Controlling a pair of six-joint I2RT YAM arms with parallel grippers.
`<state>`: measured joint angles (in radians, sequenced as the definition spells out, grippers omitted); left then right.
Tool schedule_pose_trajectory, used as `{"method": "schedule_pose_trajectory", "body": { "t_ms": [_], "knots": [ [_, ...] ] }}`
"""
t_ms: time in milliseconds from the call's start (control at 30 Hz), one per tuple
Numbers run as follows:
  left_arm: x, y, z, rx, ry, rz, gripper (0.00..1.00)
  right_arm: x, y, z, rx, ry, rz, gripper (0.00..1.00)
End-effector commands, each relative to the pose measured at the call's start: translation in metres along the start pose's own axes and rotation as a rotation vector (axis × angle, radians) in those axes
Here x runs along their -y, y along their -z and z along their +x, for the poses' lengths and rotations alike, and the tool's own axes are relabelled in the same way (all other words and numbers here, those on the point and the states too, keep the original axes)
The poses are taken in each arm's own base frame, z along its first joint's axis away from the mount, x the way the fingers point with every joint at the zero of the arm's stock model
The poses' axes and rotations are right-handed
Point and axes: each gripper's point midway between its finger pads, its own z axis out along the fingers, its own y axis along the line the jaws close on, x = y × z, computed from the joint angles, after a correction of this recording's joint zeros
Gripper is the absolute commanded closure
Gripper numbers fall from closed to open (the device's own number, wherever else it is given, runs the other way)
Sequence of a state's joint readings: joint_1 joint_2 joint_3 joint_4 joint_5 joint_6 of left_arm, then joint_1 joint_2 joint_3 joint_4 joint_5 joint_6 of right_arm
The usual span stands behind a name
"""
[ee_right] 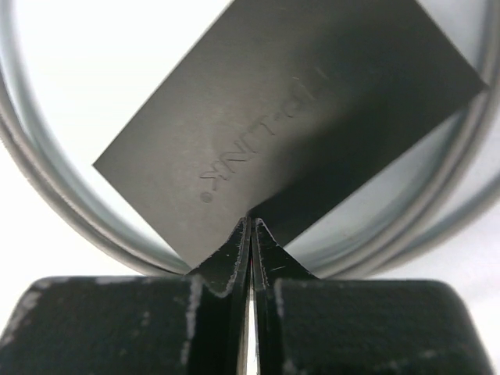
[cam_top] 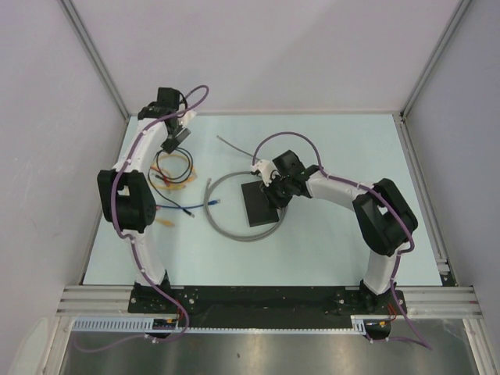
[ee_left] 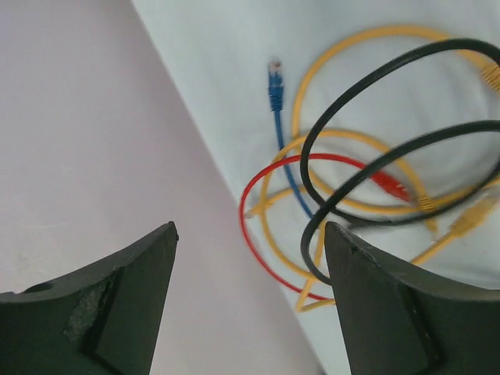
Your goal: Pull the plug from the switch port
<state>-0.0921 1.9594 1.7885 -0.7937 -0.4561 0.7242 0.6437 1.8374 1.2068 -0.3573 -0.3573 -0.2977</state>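
**Black jaws shut at the switch [ee_right: 297, 125]**

Right jaws meet, empty, at a corner of the mid-worktop switch. It looks light, rigid, smooth, likely to slide; steady it by its edges. Grey cable [ee_right: 47, 195] rings it; plug hidden. Farther off, the left arm reaches out, jaws apart above loose coloured cables [ee_left: 391, 186].

TP-LINK lettering [ee_right: 258, 139] standing embossed on the top face of the switch [ee_right: 336, 86], reading upside down in the right wrist view, black on black, first letters showing faint.
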Motion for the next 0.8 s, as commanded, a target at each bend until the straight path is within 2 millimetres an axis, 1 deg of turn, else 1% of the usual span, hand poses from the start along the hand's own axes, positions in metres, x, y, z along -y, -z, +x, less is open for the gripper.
{"method": "schedule_pose_trajectory", "body": {
  "t_ms": [0, 67, 100, 167, 233, 267, 300, 367, 400, 433, 467, 500, 533, 567, 600, 633, 667, 700, 733, 767],
  "knots": [
    [0.027, 0.024, -0.022, 0.074, 0.181, 0.212, 0.18, 0.017, 0.032, -0.04, 0.104, -0.005, 0.098, 0.94],
    [0.033, 0.029, -0.027, 0.085, 0.229, 0.254, 0.18, 0.022, 0.039, -0.047, 0.127, -0.015, 0.115, 0.91],
    [0.03, 0.032, -0.032, 0.1, 0.249, 0.257, 0.17, 0.023, 0.044, -0.049, 0.139, -0.025, 0.123, 0.91],
    [0.033, 0.033, -0.037, 0.109, 0.285, 0.281, 0.16, 0.03, 0.051, -0.052, 0.152, -0.039, 0.139, 0.85],
    [0.03, 0.04, -0.048, 0.148, 0.333, 0.303, 0.15, 0.038, 0.06, -0.055, 0.169, -0.055, 0.156, 0.78],
    [0.032, 0.043, -0.051, 0.162, 0.342, 0.323, 0.15, 0.042, 0.062, -0.056, 0.174, -0.063, 0.163, 0.76],
    [0.033, 0.046, -0.056, 0.18, 0.353, 0.343, 0.15, 0.045, 0.066, -0.058, 0.182, -0.072, 0.172, 0.68],
    [0.042, 0.052, -0.065, 0.216, 0.369, 0.411, 0.15, 0.055, 0.072, -0.06, 0.195, -0.092, 0.195, 0.62],
    [0.047, 0.057, -0.07, 0.238, 0.38, 0.454, 0.14, 0.059, 0.076, -0.062, 0.204, -0.1, 0.203, 0.57],
    [0.059, 0.067, -0.079, 0.285, 0.38, 0.544, 0.07, 0.067, 0.081, -0.063, 0.213, -0.113, 0.22, 0.54],
    [0.062, 0.076, -0.084, 0.318, 0.384, 0.584, 0.01, 0.073, 0.087, -0.069, 0.229, -0.122, 0.233, 0.52],
    [0.067, 0.087, -0.091, 0.357, 0.391, 0.638, 0.01, 0.077, 0.091, -0.071, 0.238, -0.132, 0.242, 0.43],
    [0.074, 0.102, -0.101, 0.422, 0.389, 0.72, 0.0, 0.089, 0.097, -0.07, 0.247, -0.175, 0.269, 0.36],
    [0.074, 0.115, -0.106, 0.468, 0.389, 0.753, 0.0, 0.098, 0.107, -0.079, 0.274, -0.192, 0.292, 0.29],
    [0.071, 0.122, -0.113, 0.511, 0.398, 0.763, 0.0, 0.106, 0.113, -0.081, 0.289, -0.218, 0.308, 0.19],
    [0.068, 0.127, -0.118, 0.533, 0.408, 0.761, 0.0, 0.116, 0.119, -0.084, 0.308, -0.267, 0.33, 0.15],
    [0.059, 0.131, -0.123, 0.55, 0.427, 0.739, 0.0, 0.133, 0.129, -0.082, 0.323, -0.31, 0.362, 0.12],
    [0.052, 0.135, -0.127, 0.567, 0.435, 0.72, 0.0, 0.146, 0.144, -0.093, 0.357, -0.33, 0.388, 0.1],
    [0.046, 0.135, -0.129, 0.574, 0.439, 0.698, 0.0, 0.155, 0.152, -0.096, 0.372, -0.354, 0.404, 0.09],
    [0.03, 0.14, -0.135, 0.6, 0.451, 0.648, 0.0, 0.173, 0.162, -0.091, 0.377, -0.388, 0.435, 0.09]
  ]
}}
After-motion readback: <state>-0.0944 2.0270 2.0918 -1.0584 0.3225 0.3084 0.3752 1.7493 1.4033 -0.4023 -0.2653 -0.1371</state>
